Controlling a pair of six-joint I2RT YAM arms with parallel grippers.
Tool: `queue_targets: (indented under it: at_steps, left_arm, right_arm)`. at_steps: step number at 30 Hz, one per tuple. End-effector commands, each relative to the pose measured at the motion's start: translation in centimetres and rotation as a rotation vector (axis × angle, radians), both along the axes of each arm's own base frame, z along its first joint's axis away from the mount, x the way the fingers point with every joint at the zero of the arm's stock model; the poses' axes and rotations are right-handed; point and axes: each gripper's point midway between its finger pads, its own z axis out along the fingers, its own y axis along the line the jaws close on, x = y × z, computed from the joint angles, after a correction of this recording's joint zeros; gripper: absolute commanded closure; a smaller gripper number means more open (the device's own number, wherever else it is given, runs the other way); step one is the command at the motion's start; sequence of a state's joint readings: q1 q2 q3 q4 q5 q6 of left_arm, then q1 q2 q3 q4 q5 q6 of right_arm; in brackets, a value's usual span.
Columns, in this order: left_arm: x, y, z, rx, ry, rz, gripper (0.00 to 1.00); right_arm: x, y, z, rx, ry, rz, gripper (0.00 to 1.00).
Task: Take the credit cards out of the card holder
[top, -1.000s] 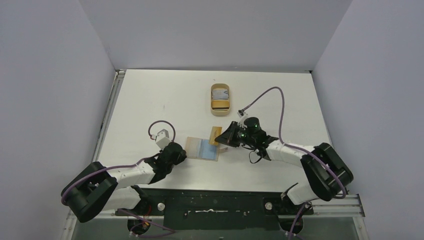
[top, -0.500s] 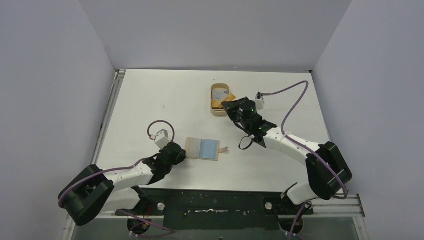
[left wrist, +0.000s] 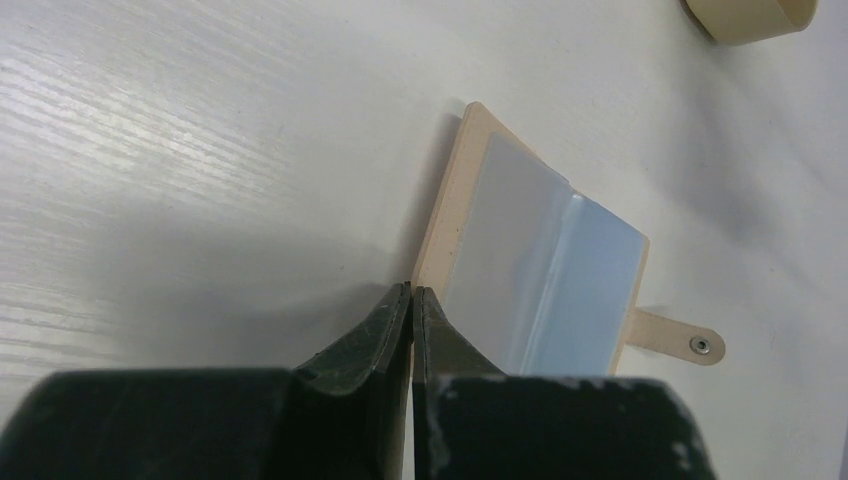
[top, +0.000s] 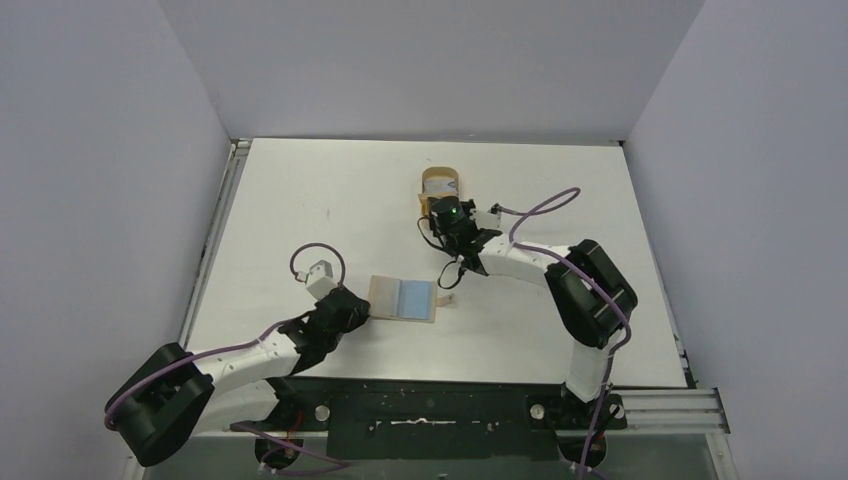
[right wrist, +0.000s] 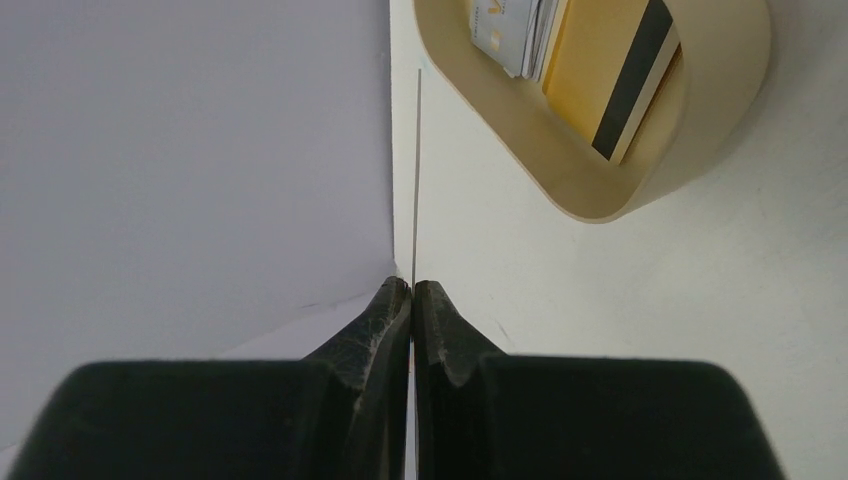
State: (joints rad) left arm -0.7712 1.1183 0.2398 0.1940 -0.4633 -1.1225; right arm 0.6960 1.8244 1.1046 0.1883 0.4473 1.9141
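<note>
Left hand (left wrist: 411, 300): closed tight, fingertips pinching the near tan edge of the card holder (left wrist: 500, 220).
Right hand (right wrist: 412, 290): closed to a slit on the held card (right wrist: 417, 170), which its wrist view shows only edge-on as a thin line.
Card holder: lies flat and open on the bench (top: 320, 200) between the two arms, near the front. In the top view its long axis runs left to right.
Strap tab (left wrist: 678, 338): sticks out of the edge farthest from the left hand, pointing to the robot's right.
Light blue card (left wrist: 585, 290): in the panel next to the strap tab, under a clear sleeve.
Held card's direction: runs straight out from the right fingertips, alongside the rim of the dish (right wrist: 600, 190).
Dish: oval and tan, well behind the card holder. It holds a gold card (right wrist: 590, 60) with a black stripe and a pale card (right wrist: 505, 30).
In the way: the right hand hovers at the dish's near end.
</note>
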Motion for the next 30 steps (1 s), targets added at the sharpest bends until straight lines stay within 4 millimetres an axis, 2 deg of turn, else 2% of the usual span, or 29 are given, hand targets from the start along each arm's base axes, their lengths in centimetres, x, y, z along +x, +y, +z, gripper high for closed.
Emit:
queue_targets:
  at_steps: [1,7,20,30]
  left_arm:
    - [-0.3,0.3,0.4,-0.015,-0.011,0.007,1.0]
    - [-0.7,1.0,0.4,-0.002,-0.011,0.017,1.0]
    - [-0.5,0.8,0.1,0.011,0.0,0.014,1.0]
    - [-0.3,1.0,0.3,0.02,-0.002,0.02,1.0]
  right_arm:
    - [2.1,-0.1,3.2,0.11,-0.067,-0.135,1.0]
    - [2.3,-0.5,0.9,0.086,-0.009,-0.171,1.0]
    - [1.9,-1.8,-3.8,0.047,0.101,-0.177,1.0]
    - [2.6,-2.0,-5.3,0.037,0.126,-0.174,1.0]
